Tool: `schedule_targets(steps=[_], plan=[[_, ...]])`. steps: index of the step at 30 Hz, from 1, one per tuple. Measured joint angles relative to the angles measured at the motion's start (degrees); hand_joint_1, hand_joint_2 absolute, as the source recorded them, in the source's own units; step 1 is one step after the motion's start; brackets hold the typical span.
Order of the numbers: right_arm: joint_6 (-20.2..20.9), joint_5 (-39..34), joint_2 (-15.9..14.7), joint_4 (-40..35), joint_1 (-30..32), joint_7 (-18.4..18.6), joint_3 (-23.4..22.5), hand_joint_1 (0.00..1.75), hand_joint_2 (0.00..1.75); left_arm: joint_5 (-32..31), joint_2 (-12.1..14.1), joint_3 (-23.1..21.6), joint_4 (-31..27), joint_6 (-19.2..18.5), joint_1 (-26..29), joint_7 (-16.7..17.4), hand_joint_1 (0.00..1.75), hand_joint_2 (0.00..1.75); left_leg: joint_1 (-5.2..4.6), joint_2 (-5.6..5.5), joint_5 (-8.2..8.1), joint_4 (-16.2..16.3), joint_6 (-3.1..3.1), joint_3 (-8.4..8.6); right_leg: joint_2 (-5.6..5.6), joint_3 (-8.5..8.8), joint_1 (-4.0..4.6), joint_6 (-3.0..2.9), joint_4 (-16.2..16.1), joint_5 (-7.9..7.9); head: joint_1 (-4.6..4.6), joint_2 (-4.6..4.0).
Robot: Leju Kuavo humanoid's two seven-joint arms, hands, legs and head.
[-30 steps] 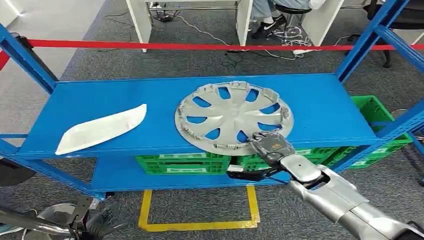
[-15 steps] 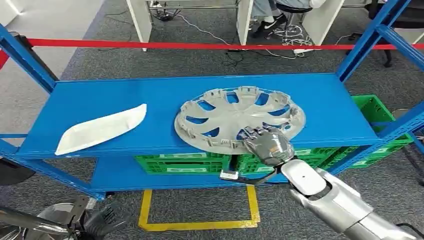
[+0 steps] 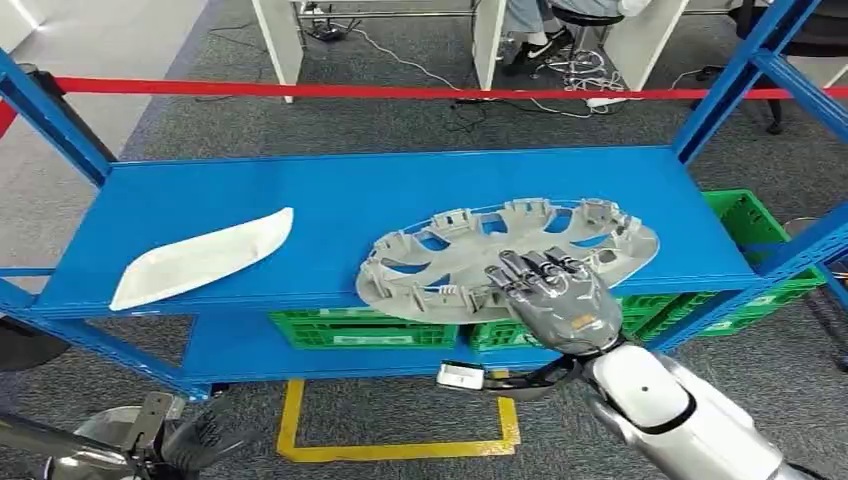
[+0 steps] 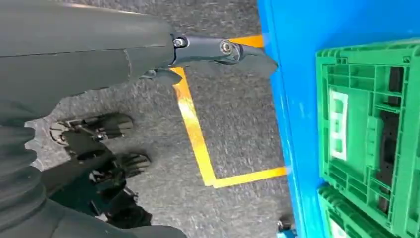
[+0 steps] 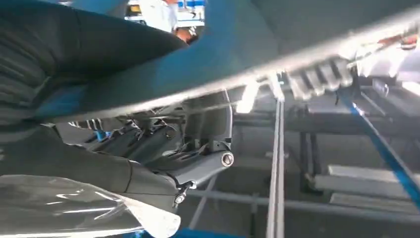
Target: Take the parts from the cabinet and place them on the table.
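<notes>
Spanning the view, the blue metal shelf (image 3: 250, 215) carried the round silver plastic hubcap (image 3: 470, 255), tilted with its near edge raised; the right hand (image 3: 555, 295) gripped its near rim, fingers (image 3: 530, 268) over it; a white curved trim piece (image 3: 200, 258) lay well apart; the left hand (image 4: 148, 64) hung low, fingers unclear

A workshop or test lab: blue steel shelving rack (image 3: 400, 215), green plastic crates (image 3: 365, 328), yellow floor tape (image 3: 400, 450), red barrier tape (image 3: 400, 92), grey carpet.
</notes>
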Motion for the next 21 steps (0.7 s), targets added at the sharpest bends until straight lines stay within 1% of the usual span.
schedule_targets(steps=[4,9,11,14,16,21], plan=[[-1.24,-0.15,-0.24,-4.04,3.24,0.11,-1.28,1.75,1.75,0.19,0.02,0.94,-0.80,0.67,0.88,-0.02,0.00,1.75,0.00,0.00,0.00,0.00,0.00,-0.08,0.01,-0.08,0.00,0.00,0.00,0.00,0.00,0.00],[-2.40,-1.94,-0.55,-8.32,6.94,-0.29,-3.12,1.75,1.75,-0.55,0.00,1.55,-3.73,0.92,1.98,-0.20,0.00,1.75,0.00,0.00,0.00,0.00,0.00,-0.16,0.01,-0.16,0.00,0.00,0.00,-0.01,0.00,0.00],[-2.47,-5.19,-0.55,-9.33,7.97,-1.75,-3.76,1.75,1.75,-1.09,-0.07,1.84,-5.05,0.70,2.43,-0.59,0.00,1.75,0.00,0.00,0.00,0.00,0.00,-0.16,0.00,-0.16,0.00,0.00,0.00,-0.01,0.00,0.00],[-2.16,-13.89,-0.65,-11.25,9.33,-3.76,-4.43,1.75,1.75,-1.92,-0.09,2.21,-7.21,0.42,3.07,-1.18,0.00,1.75,0.00,0.00,0.00,0.00,0.00,-0.16,0.00,-0.15,0.00,0.00,0.00,0.00,0.00,0.00],[-2.12,-15.41,-0.66,-12.28,10.18,-4.20,-4.74,1.75,1.75,-2.19,-0.13,2.27,-8.35,0.35,3.28,-1.20,0.00,1.75,0.00,0.00,0.00,0.00,0.00,-0.16,-0.01,-0.15,0.00,0.00,0.00,0.00,-0.02,0.00],[-2.10,-15.74,-0.68,-13.53,10.88,-4.44,-5.20,1.75,1.75,-2.36,-0.24,2.38,-9.86,0.35,3.62,-1.22,0.00,1.75,0.00,0.00,0.00,0.00,0.00,-0.16,0.00,-0.15,0.00,0.00,0.00,0.00,-0.02,0.00]])
